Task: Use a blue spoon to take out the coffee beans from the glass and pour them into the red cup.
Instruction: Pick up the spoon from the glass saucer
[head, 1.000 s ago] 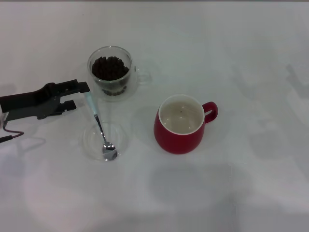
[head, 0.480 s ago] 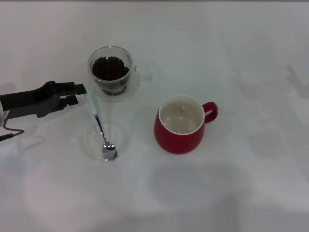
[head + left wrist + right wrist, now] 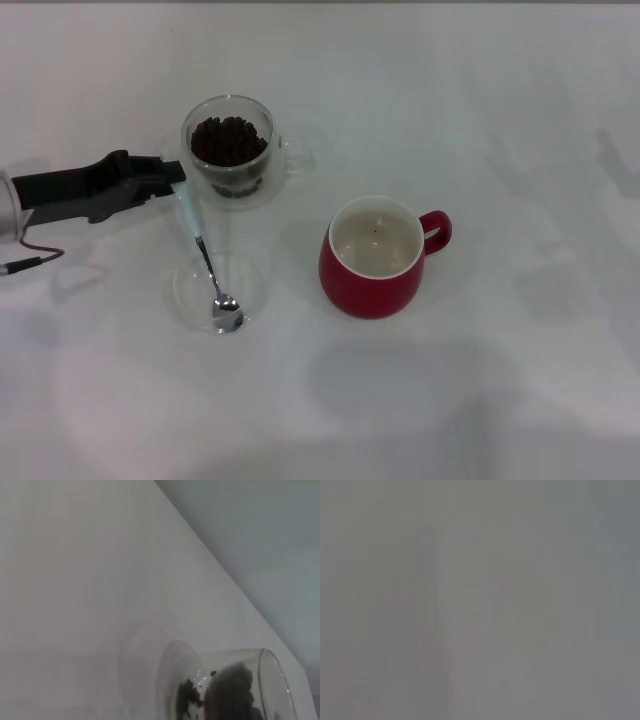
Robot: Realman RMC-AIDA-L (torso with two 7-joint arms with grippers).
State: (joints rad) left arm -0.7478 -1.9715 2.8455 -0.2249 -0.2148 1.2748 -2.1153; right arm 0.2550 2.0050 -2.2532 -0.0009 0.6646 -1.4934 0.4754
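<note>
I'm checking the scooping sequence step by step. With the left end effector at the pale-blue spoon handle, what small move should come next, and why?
Probably lift the blue-handled metal teaspoon a little: the left end effector is still closing on its handle tip, but its bowl lies in the flat clear saucer, below the rim of the clear glass cup holding dark coffee beans.

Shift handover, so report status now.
Left claw at the spoon handle's top end, grip unclear. Right arm out of view. Spoon bowl rests in the saucer. Beans in the glass, mug empty. Nothing blocking.
</note>
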